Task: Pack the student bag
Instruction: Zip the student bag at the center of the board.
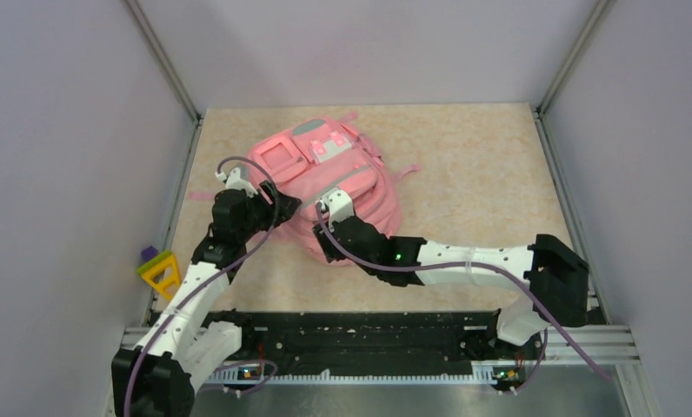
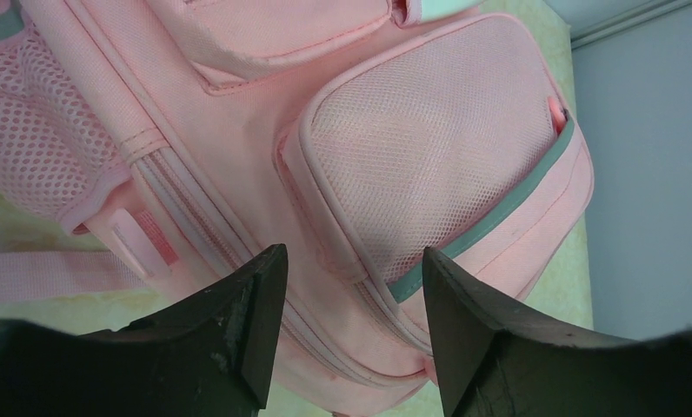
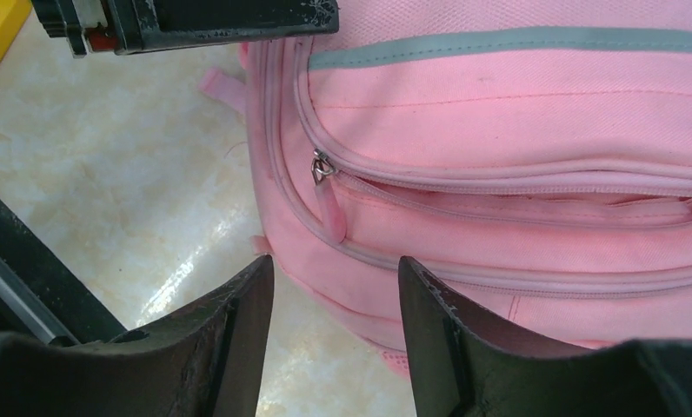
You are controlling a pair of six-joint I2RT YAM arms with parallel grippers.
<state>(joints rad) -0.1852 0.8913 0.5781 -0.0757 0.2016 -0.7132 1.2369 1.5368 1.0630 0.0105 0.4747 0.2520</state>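
The pink student bag point(image 1: 325, 178) lies flat on the beige table, pockets up. My left gripper point(image 1: 269, 193) is open at the bag's left edge; in the left wrist view it point(image 2: 353, 269) hovers over the zip seam below a mesh pocket point(image 2: 429, 139) with a grey-green stripe. My right gripper point(image 1: 325, 211) is open at the bag's near edge. In the right wrist view it point(image 3: 336, 278) sits just below a zip pull point(image 3: 323, 169) at the end of a partly gaping zip on the bag point(image 3: 516, 156). Both grippers hold nothing.
A yellow triangular toy with purple and green parts point(image 1: 158, 271) lies at the table's left edge by the left arm. Grey walls and metal rails enclose the table. The left gripper's finger point(image 3: 195, 22) shows at the top of the right wrist view.
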